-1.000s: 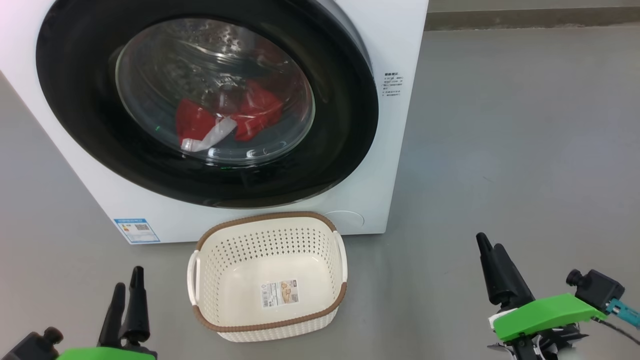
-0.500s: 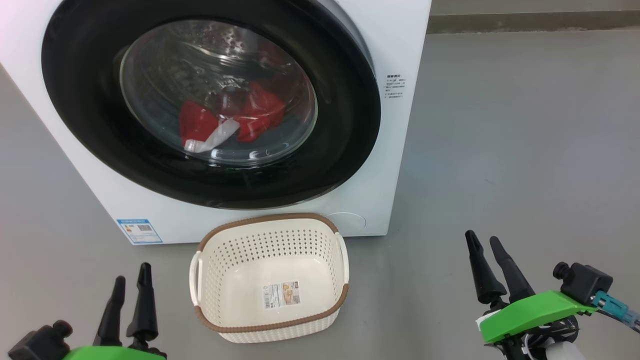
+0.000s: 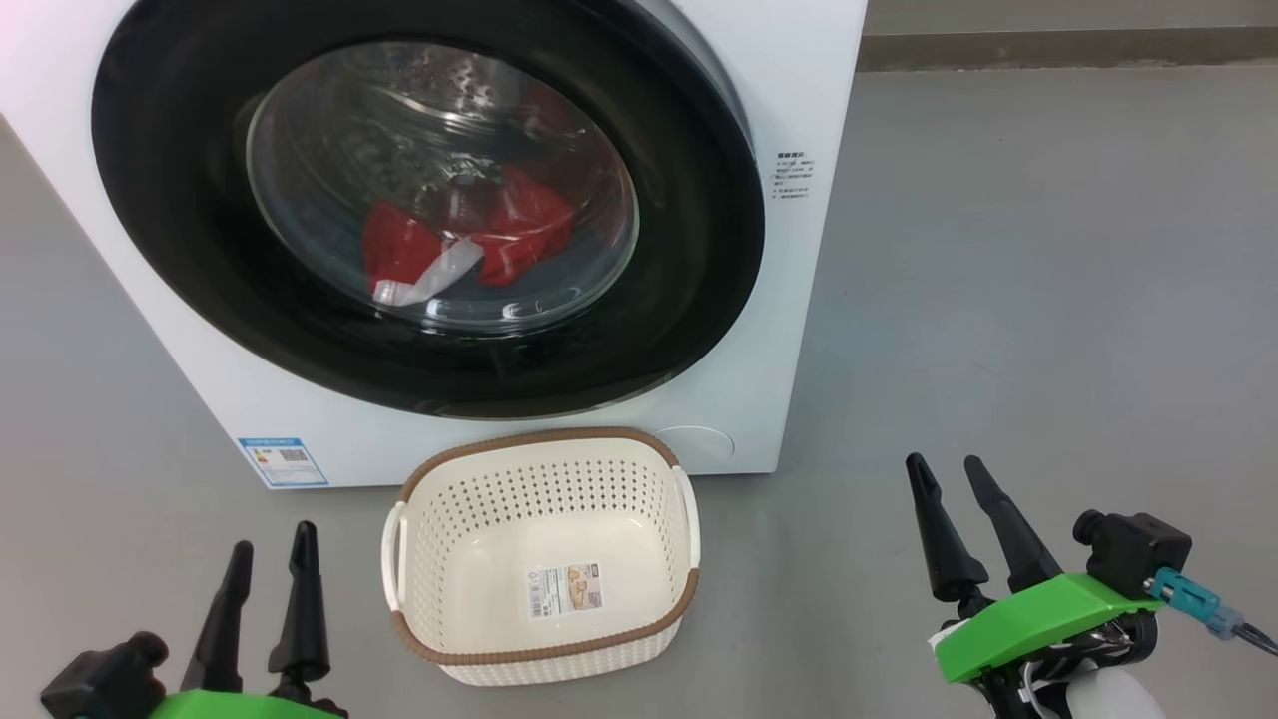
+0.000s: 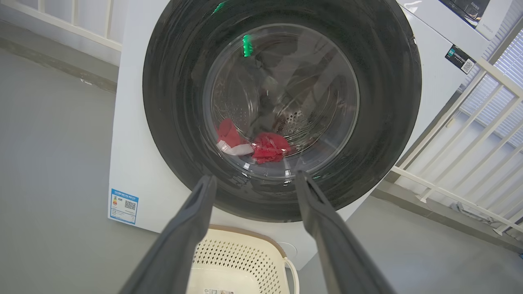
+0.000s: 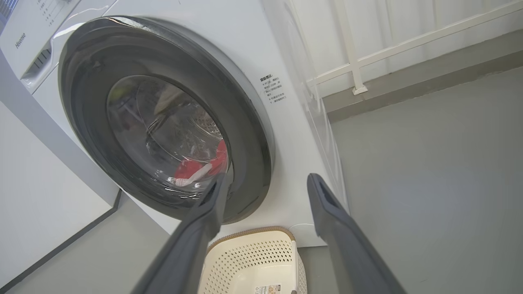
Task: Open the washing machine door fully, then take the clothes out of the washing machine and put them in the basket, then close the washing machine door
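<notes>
Grey floor (image 3: 1048, 300); white railing (image 5: 408, 43) runs along the wall behind.

Far left, low: left gripper (image 3: 274, 539), fingers apart with nothing between them, hovering over the floor well apart from the machine.

Just above it: blue label sticker (image 3: 283, 461) on the lower left corner of the washing machine (image 3: 799, 90), a white front-loader.

Washing machine door (image 3: 689, 260): round, glossy black, shut against the front.

Through its glass bowl: clothes (image 3: 519, 225), a red heap with a white strip, lying at the bottom of the steel drum.

Below the door, on the floor just in front of the machine: basket (image 3: 539, 437), cream, perforated, brown rim, upright. Inside it, just a paper label (image 3: 565, 589) on the bottom.

Far right, low: right gripper (image 3: 943, 463), fingers spread, holding nothing, well apart from basket and machine.
</notes>
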